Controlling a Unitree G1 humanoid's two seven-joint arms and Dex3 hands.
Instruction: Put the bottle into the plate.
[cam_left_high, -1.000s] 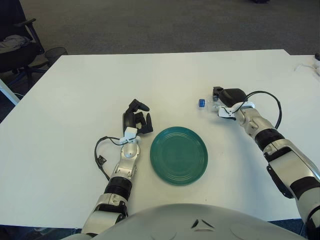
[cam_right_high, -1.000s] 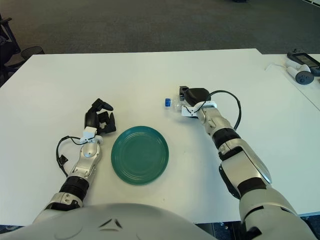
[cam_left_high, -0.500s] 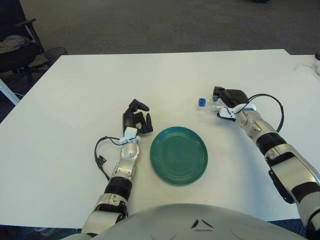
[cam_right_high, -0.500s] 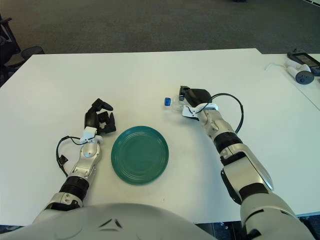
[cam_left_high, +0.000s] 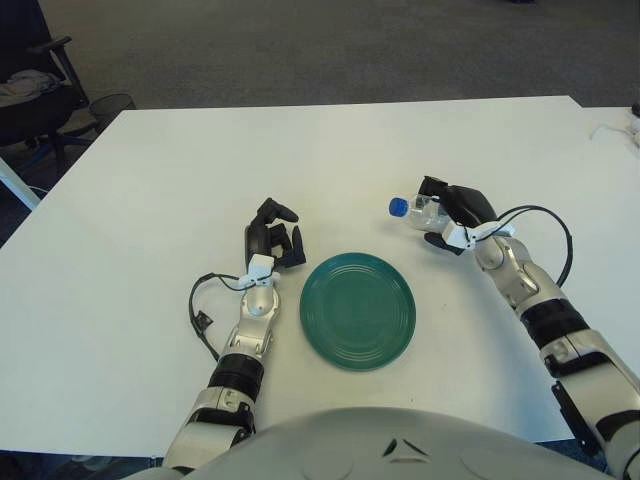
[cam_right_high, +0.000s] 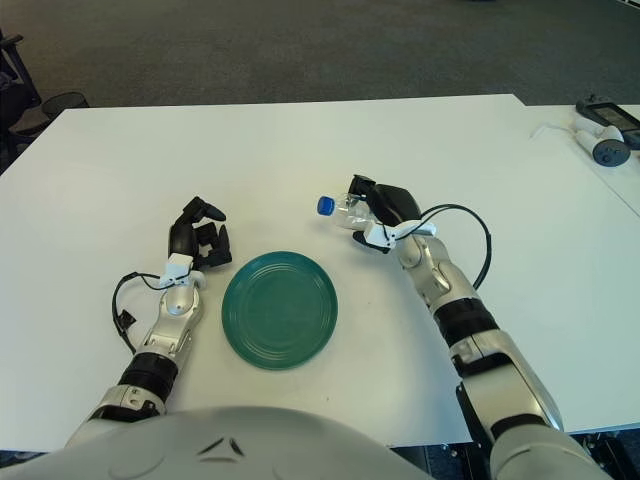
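Nearest me, the green plate (cam_left_high: 358, 311) lay bare on the white table (cam_left_high: 150, 180). My left hand (cam_left_high: 272, 236) showed just left of it, fingers curled and holding nothing. Farther back and right of the plate, my right hand (cam_left_high: 452, 212) gripped the clear bottle (cam_left_high: 418, 208), its blue cap pointing left.

A clear, blue-capped bottle (cam_left_high: 413, 208) lies sideways in the right hand (cam_left_high: 452, 212), beyond the round green plate (cam_left_high: 358, 310).
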